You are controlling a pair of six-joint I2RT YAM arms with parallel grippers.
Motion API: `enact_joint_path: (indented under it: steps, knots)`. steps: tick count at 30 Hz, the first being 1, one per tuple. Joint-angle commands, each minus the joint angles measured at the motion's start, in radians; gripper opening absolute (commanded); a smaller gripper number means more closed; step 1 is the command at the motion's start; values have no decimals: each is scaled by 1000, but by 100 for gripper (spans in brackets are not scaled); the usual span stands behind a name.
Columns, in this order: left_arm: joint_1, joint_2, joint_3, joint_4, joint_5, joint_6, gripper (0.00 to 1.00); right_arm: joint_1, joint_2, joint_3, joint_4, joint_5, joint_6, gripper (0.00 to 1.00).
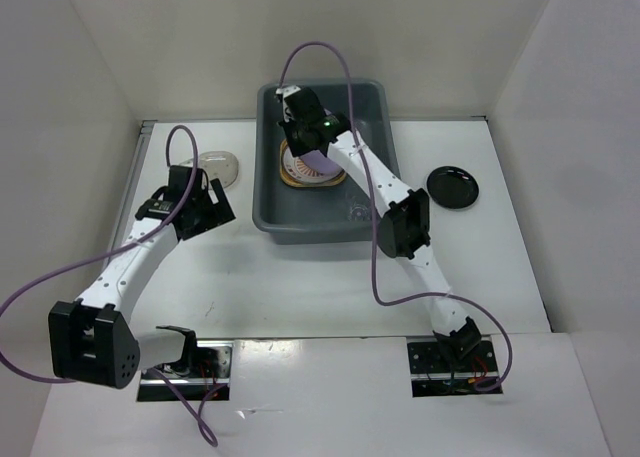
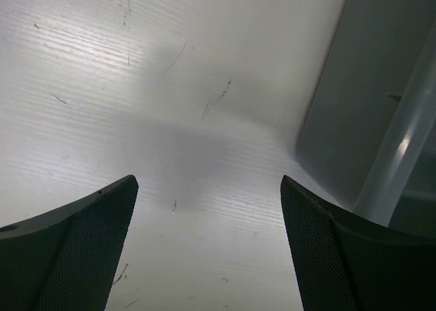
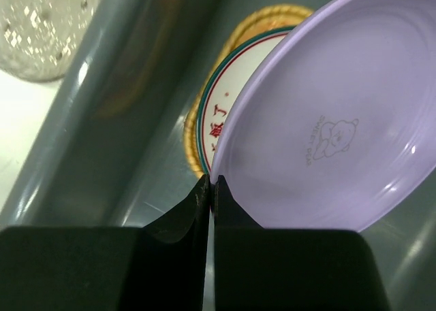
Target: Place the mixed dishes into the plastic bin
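Right gripper [image 3: 211, 188] pinches the rim of the lilac round plate [image 3: 327, 120], tilted inside the plastic bin [image 1: 275, 217] over the square woven bamboo tray [image 3: 272, 15], seemingly not yet resting. Next: lower it flat, then release. Left gripper [image 2: 208, 188], fingers spread, hovers beside the bin; the small black dish [image 1: 452, 187] sits outside

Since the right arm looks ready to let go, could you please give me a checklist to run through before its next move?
1. Right gripper shut on the lilac plate rim: ok.
2. Lilac plate over the plastic bin: ok.
3. Lilac plate resting on the white plate below: cannot tell.
4. Left gripper open, outside the bin: ok.
5. Small black dish and small beige dish binned: not ok, both on the table.
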Motion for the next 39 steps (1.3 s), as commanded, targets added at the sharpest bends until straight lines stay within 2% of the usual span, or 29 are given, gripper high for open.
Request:
enact_joint_path:
  steps: [1,9,16,19,24,26,28,31,32,35,37,39]
  knots:
    - [6,-40,-5,0,11,-27,92,1,5,59,24,4,-35,0]
    - [6,-40,-23,0,11,-27,92,1,85,59,24,-27,-26,0]
    - [6,-40,-32,9,11,-27,92,1,114,69,24,-27,2,16]
    - [6,-31,-32,9,11,-27,92,1,114,69,24,-27,11,16]
    - [6,-22,-41,27,11,-18,92,1,125,78,24,-27,20,24]
    - [6,-22,-42,27,11,-18,92,1,113,78,24,-27,29,55]
    - [6,-13,-42,37,11,-18,92,1,102,78,15,-27,29,68]
    - [6,-13,-42,46,11,-18,92,1,62,78,4,-27,29,77]
    - [6,-13,-42,46,11,-18,92,1,53,78,-5,-27,29,83]
    - [6,7,-42,55,-27,-8,92,1,-17,64,-48,-36,63,87]
    - [6,24,-42,79,-50,2,92,1,-106,37,-60,25,87,87]
    - [6,64,-31,101,-50,12,92,-58,-156,12,-78,74,138,87]
